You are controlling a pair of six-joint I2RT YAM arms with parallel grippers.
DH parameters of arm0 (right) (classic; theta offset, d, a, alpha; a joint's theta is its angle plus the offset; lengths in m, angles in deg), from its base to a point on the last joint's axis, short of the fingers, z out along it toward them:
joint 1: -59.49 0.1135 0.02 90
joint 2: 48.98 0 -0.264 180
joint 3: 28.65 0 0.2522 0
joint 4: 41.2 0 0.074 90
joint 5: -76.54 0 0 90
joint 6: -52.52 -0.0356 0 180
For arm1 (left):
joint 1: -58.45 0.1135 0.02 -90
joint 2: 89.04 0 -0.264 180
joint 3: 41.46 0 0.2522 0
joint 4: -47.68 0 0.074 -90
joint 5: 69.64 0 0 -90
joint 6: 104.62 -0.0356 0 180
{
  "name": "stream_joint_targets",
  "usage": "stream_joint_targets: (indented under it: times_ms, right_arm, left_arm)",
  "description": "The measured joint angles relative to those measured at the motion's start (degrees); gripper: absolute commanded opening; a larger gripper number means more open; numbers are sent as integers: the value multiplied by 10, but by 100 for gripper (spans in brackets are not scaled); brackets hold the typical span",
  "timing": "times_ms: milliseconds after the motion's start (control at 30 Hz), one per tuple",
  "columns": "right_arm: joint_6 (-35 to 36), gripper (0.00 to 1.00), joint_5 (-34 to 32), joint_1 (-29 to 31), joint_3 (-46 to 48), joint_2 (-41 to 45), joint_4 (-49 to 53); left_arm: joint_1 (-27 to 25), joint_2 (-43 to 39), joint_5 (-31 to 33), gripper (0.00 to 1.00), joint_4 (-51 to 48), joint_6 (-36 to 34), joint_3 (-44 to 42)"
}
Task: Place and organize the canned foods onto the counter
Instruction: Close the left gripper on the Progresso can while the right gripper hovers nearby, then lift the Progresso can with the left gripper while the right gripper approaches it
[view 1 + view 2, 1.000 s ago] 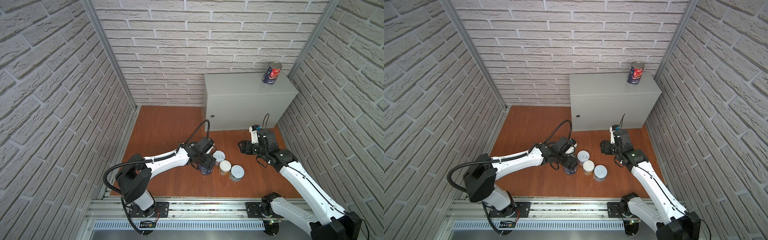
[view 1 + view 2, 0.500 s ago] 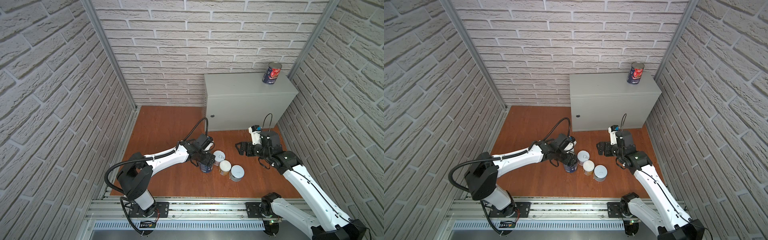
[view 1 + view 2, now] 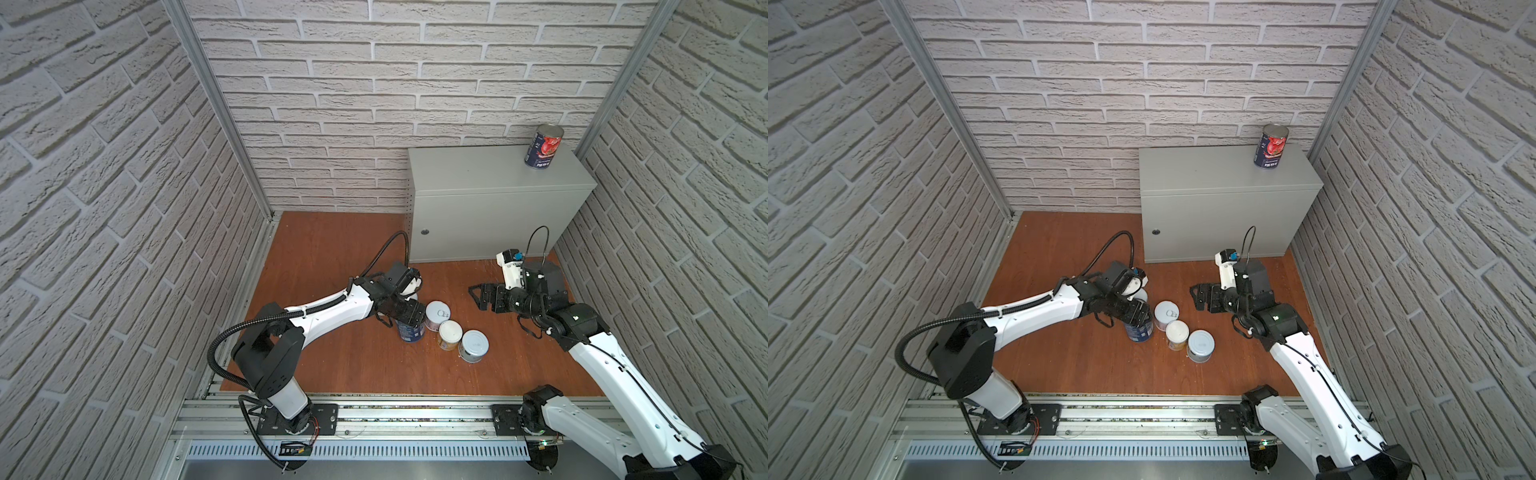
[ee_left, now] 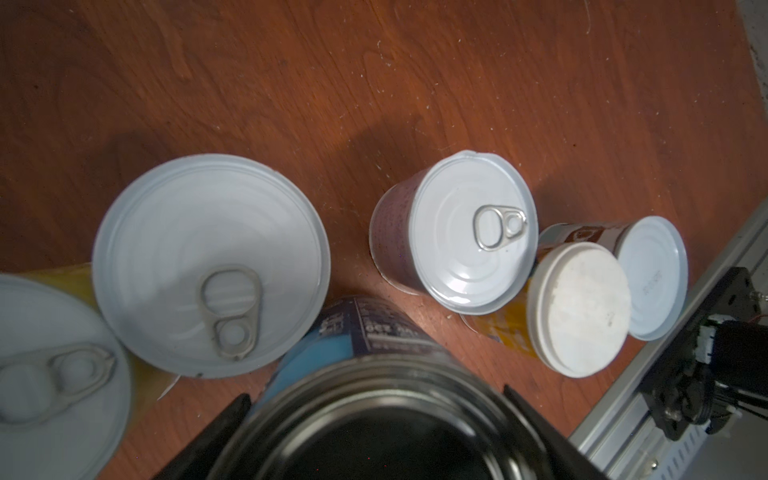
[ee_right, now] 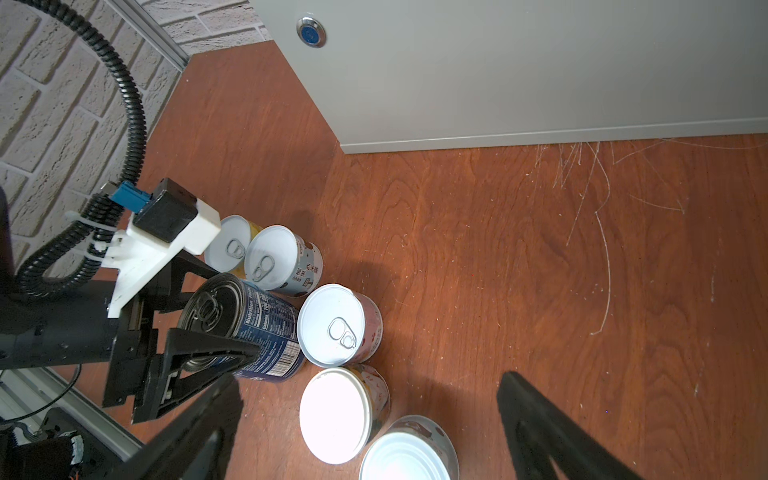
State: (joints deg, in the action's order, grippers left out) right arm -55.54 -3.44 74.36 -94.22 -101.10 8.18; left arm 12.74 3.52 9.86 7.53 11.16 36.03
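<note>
One dark-blue can [image 3: 543, 147] [image 3: 1271, 146] stands at the far right corner of the grey counter [image 3: 478, 174] [image 3: 1204, 174]. On the floor my left gripper [image 3: 409, 318] [image 4: 376, 395] is shut on a second dark-blue can [image 3: 410, 332] [image 5: 249, 328], one finger on each side. Beside it stand a pink can [image 3: 437, 315] [image 5: 338, 324], a white-lidded yellow can [image 3: 449, 334] and a grey can [image 3: 473, 345]. Two more short cans [image 5: 230, 245] [image 5: 282, 259] sit behind the left gripper. My right gripper [image 3: 478, 297] [image 5: 370, 382] is open and empty, right of the cans.
Brick walls close in the left, back and right sides. The counter's front door [image 5: 498, 62] with its round lock [image 5: 311, 32] rises just behind the right arm. An aluminium rail [image 3: 395, 415] carrying both arm bases runs along the near edge of the wooden floor [image 3: 332, 257].
My right gripper has opened wide and edged slightly left toward the cans. The left gripper stays around the dark-blue can, with its wrist shifted a little.
</note>
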Motion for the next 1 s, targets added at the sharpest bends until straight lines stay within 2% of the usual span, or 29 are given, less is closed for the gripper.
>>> stream_joint_targets:
  times_ms: [433, 1000]
  right_arm:
    - [-12, 97, 38, 30, 31, 8, -45]
    - [1, 96, 8, 177, 8, -111, -157]
  left_arm:
    - [38, 0, 3, 23, -29, -16, 9]
    - [83, -36, -30, 23, -42, -11, 19]
